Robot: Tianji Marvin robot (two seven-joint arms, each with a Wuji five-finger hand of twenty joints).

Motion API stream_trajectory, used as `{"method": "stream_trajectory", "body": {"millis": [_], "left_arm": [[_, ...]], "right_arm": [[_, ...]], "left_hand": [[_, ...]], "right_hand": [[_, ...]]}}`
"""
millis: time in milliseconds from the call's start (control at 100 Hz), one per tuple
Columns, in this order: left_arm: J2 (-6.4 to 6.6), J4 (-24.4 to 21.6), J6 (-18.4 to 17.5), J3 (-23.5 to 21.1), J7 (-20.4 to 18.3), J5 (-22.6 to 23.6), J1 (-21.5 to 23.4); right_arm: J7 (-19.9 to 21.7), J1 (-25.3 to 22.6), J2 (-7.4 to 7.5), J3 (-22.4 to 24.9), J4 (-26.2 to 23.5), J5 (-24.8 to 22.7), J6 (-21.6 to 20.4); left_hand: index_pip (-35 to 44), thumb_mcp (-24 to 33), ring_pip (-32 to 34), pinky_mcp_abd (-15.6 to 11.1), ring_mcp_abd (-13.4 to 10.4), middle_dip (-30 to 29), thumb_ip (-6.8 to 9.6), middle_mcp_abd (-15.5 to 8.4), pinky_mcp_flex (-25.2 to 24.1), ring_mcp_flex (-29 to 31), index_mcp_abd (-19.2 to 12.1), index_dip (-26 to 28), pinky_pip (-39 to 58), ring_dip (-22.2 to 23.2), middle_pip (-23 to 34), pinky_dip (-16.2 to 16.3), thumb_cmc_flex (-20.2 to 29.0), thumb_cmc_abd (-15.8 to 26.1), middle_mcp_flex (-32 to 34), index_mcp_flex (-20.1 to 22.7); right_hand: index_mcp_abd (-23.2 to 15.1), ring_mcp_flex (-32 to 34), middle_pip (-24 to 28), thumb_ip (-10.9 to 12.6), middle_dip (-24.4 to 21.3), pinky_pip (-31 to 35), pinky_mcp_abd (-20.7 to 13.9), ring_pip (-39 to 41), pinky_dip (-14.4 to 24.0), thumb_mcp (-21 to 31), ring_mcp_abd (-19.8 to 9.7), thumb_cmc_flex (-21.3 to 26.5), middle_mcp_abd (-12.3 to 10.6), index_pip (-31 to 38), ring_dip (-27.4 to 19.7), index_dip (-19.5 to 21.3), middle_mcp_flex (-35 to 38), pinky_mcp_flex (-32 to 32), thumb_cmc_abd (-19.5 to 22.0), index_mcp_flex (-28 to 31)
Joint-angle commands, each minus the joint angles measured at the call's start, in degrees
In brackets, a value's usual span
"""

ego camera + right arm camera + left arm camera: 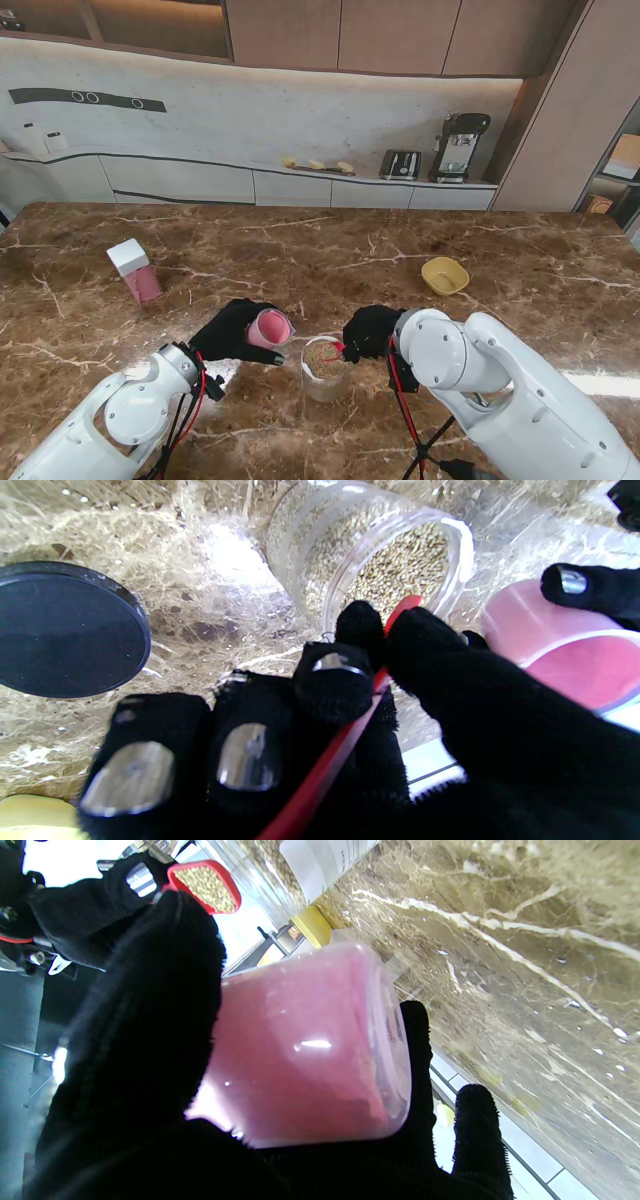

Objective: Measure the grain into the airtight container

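On the left of the brown marble surface [330, 250], well apart from the work, stands a pink box with a white lid [134, 270]. Nearer to me, the left robot hand [232, 332] is clamped around a translucent pink plastic container [269, 329], tilted with its open mouth turned toward the clear glass jar of tan grain [325, 368] just beside it. The right robot hand [370, 332] pinches the handle of a red measuring scoop [204, 886], whose bowl, heaped with grain, hangs over the jar's mouth. To do this step well, I judge the scoop should be kept level while crossing to the pink container, and that container righted to catch the grain. A small yellow bowl [445, 275] sits farther right.
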Motion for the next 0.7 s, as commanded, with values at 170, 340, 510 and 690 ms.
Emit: {"method": "stream_trajectory", "body": {"millis": [170,340,510,690], "left_arm": [[0.09,-0.05,0.14,1.24,-0.45,0.31,-0.46],[0.05,0.28,0.27,2.10,-0.46,0.25,-1.08],[0.10,0.35,0.18,2.66,-0.57,0.50,-1.40],[0.26,0.46,0.06,2.84,-0.76,1.30,-1.49]], "right_arm": [[1.15,-1.69,0.16,1.92,-2.37,1.09,1.61],[1.41,-2.09,0.17,2.82,-3.86,0.72,1.78],[1.22,-1.84,0.08,3.09,-4.76,1.19,1.84],[0.85,-0.71,-0.07,2.48,-5.32,1.72,1.79]], "left_hand": [[8.46,13.98,-2.23,0.01,-0.90,1.65,-1.57,-5.66,-1.12,-1.33,-13.95,1.29,-1.72,-0.52,0.40,-0.68,6.69,11.51,6.41,10.99],[8.40,13.99,-2.20,-0.01,-0.92,1.83,-1.57,-5.62,-1.08,-1.32,-14.30,1.46,-1.84,-0.52,0.07,-0.66,6.78,11.45,6.41,11.11],[8.35,14.00,-2.01,0.05,-0.88,2.03,-1.54,-5.56,-1.04,-1.10,-14.59,1.71,-1.88,-0.46,-0.21,-0.55,6.91,11.43,6.49,11.13],[8.39,13.97,-1.93,0.08,-0.85,2.31,-1.53,-5.53,-1.07,-1.06,-14.85,2.02,-1.81,-0.43,-0.29,-0.39,6.98,11.43,6.41,11.05]], "right_hand": [[-0.21,2.61,3.44,4.02,-0.38,7.57,1.41,2.49,-0.92,1.79,-2.15,0.81,-2.39,0.11,0.98,0.55,3.93,2.42,0.55,0.68],[-0.07,2.59,3.42,4.05,-0.25,7.57,1.53,2.57,-1.00,1.75,-2.15,0.90,-2.03,0.13,0.96,0.48,3.94,2.52,0.55,0.70],[0.03,2.59,3.35,4.05,-0.14,7.57,1.62,2.59,-1.06,1.72,-2.15,0.92,-2.17,0.17,0.92,0.44,3.94,2.56,0.51,0.70],[-0.06,2.59,3.33,4.04,-0.14,7.57,1.63,2.59,-1.08,1.71,-2.15,0.95,-1.05,0.15,0.91,0.41,3.98,2.56,0.54,0.70]]}}
